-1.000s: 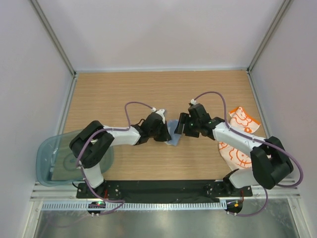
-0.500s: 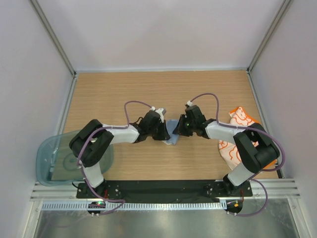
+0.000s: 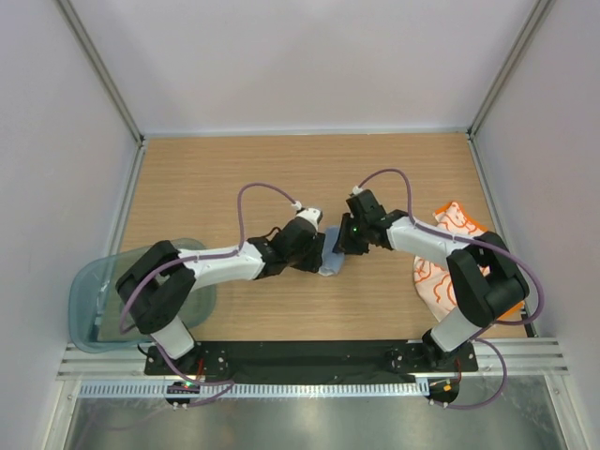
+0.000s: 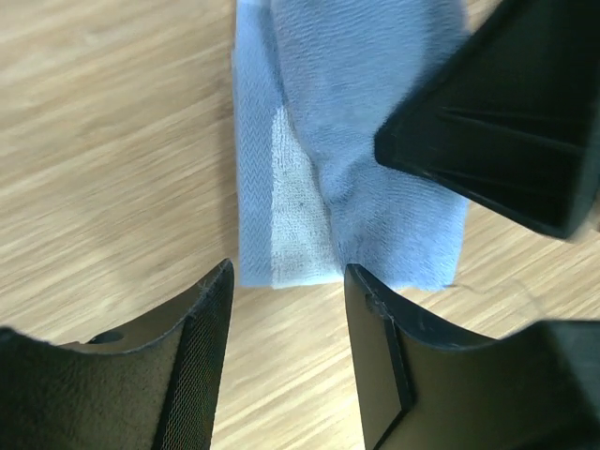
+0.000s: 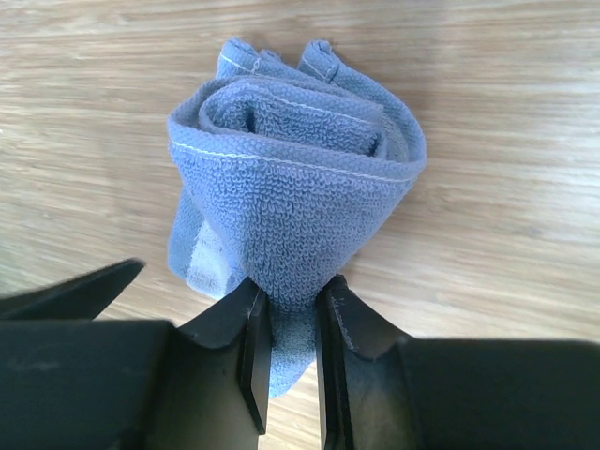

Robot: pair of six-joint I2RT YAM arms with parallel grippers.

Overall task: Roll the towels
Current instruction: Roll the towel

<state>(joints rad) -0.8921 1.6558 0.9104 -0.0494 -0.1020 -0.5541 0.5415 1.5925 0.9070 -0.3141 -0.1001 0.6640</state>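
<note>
On the counter's 8 o'clock edge a translucent blue-green tray point(image 3: 94, 309) overhangs the wood. Near the middle, the left gripper point(image 3: 317, 259) and the right gripper point(image 3: 343, 246) meet nose to nose over the pale blue towel point(image 3: 330, 266), which the top view shows only as a small patch between them. The left wrist view shows the towel point(image 4: 309, 187) as a flat folded strip, its long axis running 12 to 6 in that frame and its short hem ending just beyond the left gripper point(image 4: 286, 309). That gripper's jaws stand well apart with nothing between them. A black finger of the right gripper point(image 4: 506, 122) crosses in from 2 o'clock. The right wrist view alone shows the coil: the towel point(image 5: 291, 178) is loosely rolled, its spiral end facing the camera, with two hemmed corners poking toward 12. The right gripper point(image 5: 292, 314) is closed tight on the towel's lower fold. At 3 o'clock on the counter lies the orange and white towel point(image 3: 448, 253), well apart from the blue one.
</note>
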